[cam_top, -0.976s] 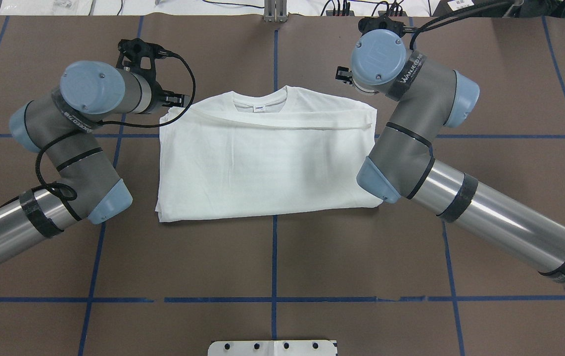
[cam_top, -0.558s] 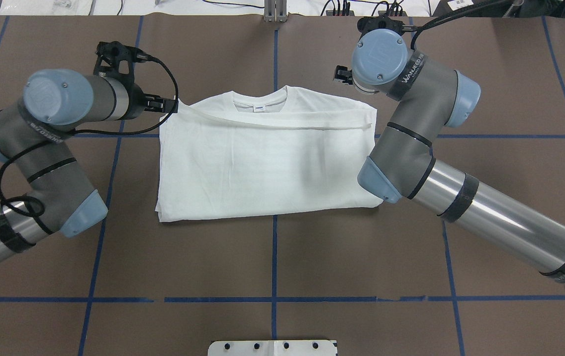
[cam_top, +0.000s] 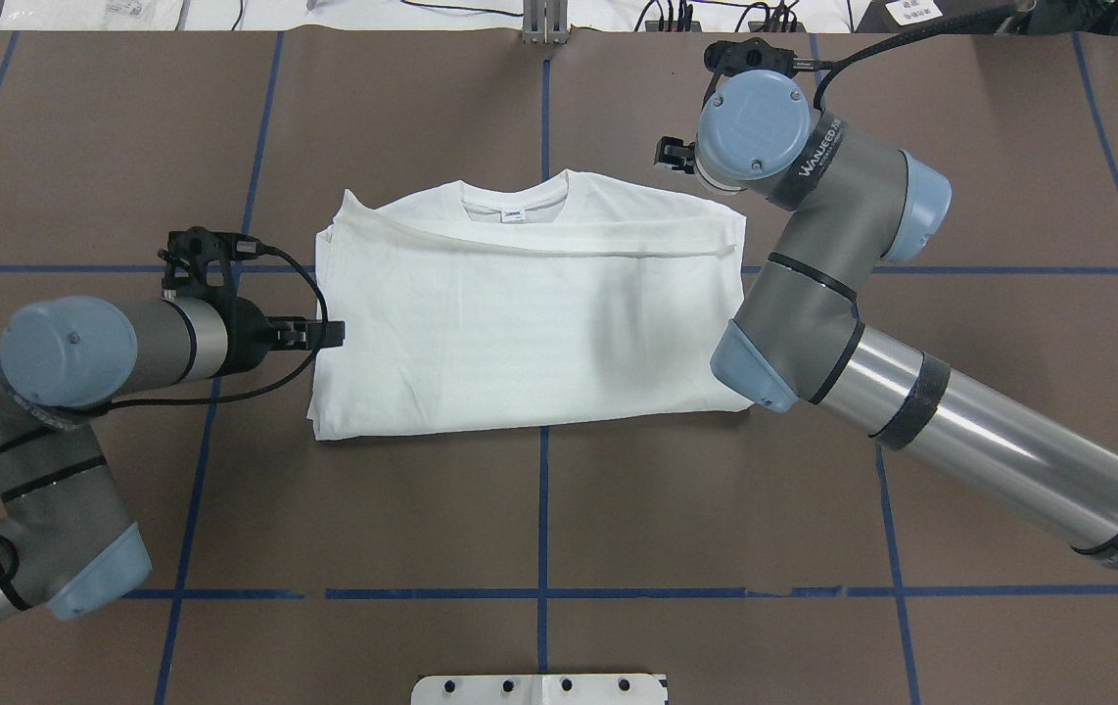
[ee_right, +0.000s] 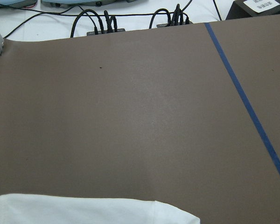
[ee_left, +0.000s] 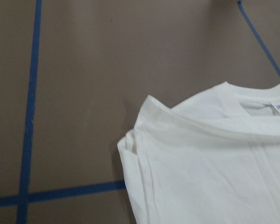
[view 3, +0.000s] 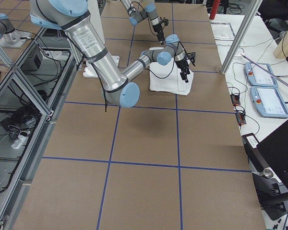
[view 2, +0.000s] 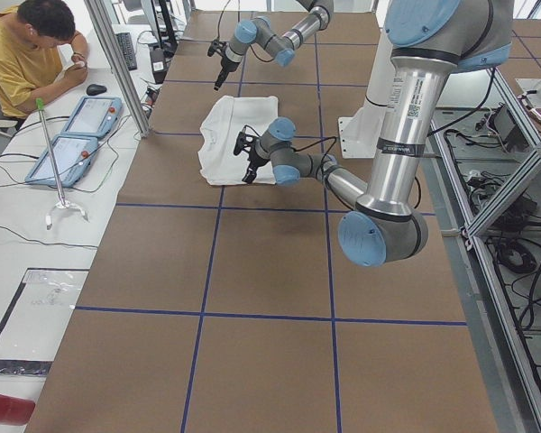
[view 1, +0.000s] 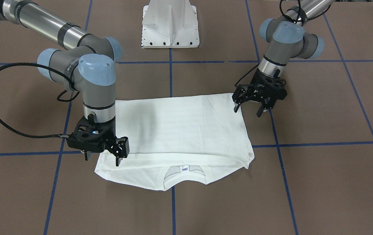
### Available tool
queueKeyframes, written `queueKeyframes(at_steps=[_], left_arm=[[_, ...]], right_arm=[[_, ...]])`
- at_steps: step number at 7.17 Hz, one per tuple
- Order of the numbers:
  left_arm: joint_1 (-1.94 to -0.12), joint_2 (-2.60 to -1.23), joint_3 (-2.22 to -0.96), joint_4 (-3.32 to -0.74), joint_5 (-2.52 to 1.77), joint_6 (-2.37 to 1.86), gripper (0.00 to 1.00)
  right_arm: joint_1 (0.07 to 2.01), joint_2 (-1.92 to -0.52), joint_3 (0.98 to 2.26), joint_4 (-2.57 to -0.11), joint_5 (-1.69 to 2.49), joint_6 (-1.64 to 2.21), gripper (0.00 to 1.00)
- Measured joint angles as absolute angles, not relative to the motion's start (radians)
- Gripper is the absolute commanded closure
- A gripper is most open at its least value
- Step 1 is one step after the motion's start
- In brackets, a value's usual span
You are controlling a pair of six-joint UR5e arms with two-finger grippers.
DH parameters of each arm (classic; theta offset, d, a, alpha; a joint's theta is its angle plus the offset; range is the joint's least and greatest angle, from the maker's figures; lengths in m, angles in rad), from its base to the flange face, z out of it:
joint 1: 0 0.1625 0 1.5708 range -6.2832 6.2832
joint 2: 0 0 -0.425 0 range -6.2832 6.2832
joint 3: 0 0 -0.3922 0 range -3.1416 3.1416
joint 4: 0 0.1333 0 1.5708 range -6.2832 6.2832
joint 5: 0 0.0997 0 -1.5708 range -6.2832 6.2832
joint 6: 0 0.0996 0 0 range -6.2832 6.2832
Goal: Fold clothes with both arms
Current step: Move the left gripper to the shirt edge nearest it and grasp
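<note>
The white T-shirt [cam_top: 520, 313] lies folded into a flat rectangle on the brown table, with its collar [cam_top: 512, 201] and neck label on the far side. A long fold runs across it just below the collar. My left gripper [cam_top: 329, 334] is open at the middle of the shirt's left edge, and the front-facing view shows nothing between its fingers [view 1: 248, 110]. My right gripper [view 1: 103, 157] hangs open over the shirt's far right corner and is mostly hidden under its wrist in the overhead view [cam_top: 669, 155]. The left wrist view shows the shirt's [ee_left: 200, 163] far left corner.
Blue tape lines [cam_top: 543, 509] divide the brown table into squares. The white pedestal base [view 1: 170, 26] stands at the robot's side. Cables and plugs [cam_top: 676, 15] lie beyond the far edge. A seated person [view 2: 27, 54] is at a side table with tablets.
My left gripper has moved from the shirt's far left corner back along the left edge to its middle. The corner is still slightly rumpled. The right arm has hardly moved.
</note>
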State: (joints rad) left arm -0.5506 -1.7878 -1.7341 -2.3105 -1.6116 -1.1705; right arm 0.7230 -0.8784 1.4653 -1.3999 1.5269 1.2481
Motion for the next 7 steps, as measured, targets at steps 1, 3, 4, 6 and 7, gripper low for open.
queueKeyframes(at_steps=[1, 3, 4, 6, 7], left_arm=[[-0.498, -1.780, -1.739, -2.312, -1.580, -1.212, 0.12], [-0.445, -1.776, -1.742, -2.312, -1.547, -1.243, 0.57], [-0.433, -1.775, -1.743, -2.312, -1.541, -1.247, 0.74], [-0.423, -1.765, -1.749, -2.311, -1.537, -1.248, 1.00], [-0.423, -1.744, -1.771, -2.311, -1.537, -1.248, 1.00]], right_arm=[[0.719, -0.880, 1.466, -1.397, 1.527, 1.248, 0.00], [0.717, -0.880, 1.467, -1.396, 1.526, 1.249, 0.00], [0.716, -0.880, 1.467, -1.396, 1.525, 1.248, 0.00], [0.716, -0.880, 1.467, -1.396, 1.525, 1.248, 0.00], [0.716, -0.880, 1.467, -1.396, 1.525, 1.249, 0.00]])
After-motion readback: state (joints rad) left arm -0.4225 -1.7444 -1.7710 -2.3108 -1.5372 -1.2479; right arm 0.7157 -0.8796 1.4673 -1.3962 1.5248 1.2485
